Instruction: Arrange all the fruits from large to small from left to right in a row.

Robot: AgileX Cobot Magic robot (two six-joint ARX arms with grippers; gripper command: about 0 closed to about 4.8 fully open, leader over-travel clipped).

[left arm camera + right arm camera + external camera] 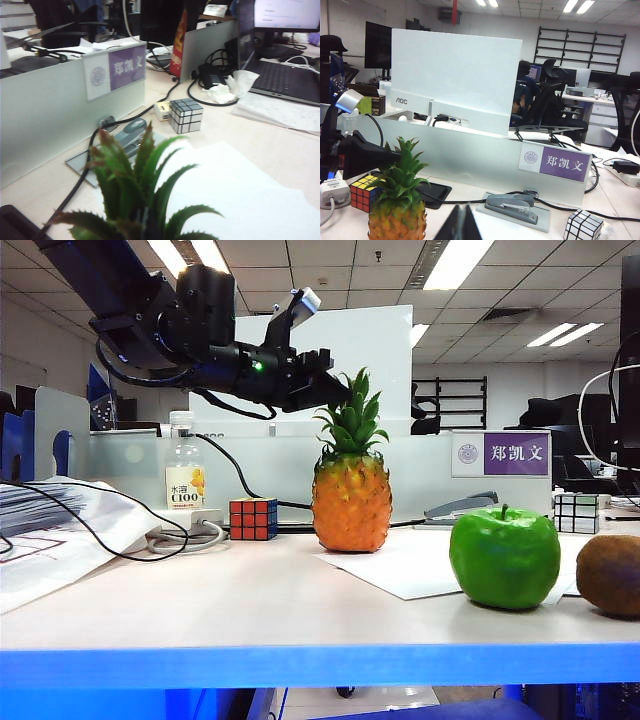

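Note:
The orange pineapple (pixel 351 498) stands upright mid-table, and its green crown (pixel 135 185) fills the near part of the left wrist view. My left gripper (pixel 338 392) comes in from the upper left and is shut on the crown's top leaves. The glossy green apple (pixel 504 558) sits to the pineapple's right on the white paper (pixel 400 570). The brown kiwi (pixel 610 575) lies at the right edge, right of the apple. My right gripper (pixel 461 226) is shut and empty, hovering above the table near the pineapple (pixel 397 217); the exterior view does not show it.
A Rubik's cube (pixel 253 519) and a clear bottle (pixel 185 475) stand left of the pineapple, with cables and a power strip (pixel 185 530). A grey stapler (pixel 460 507) and a silver mirror cube (pixel 577 512) sit at the back right. A low divider wall (pixel 270 465) runs behind.

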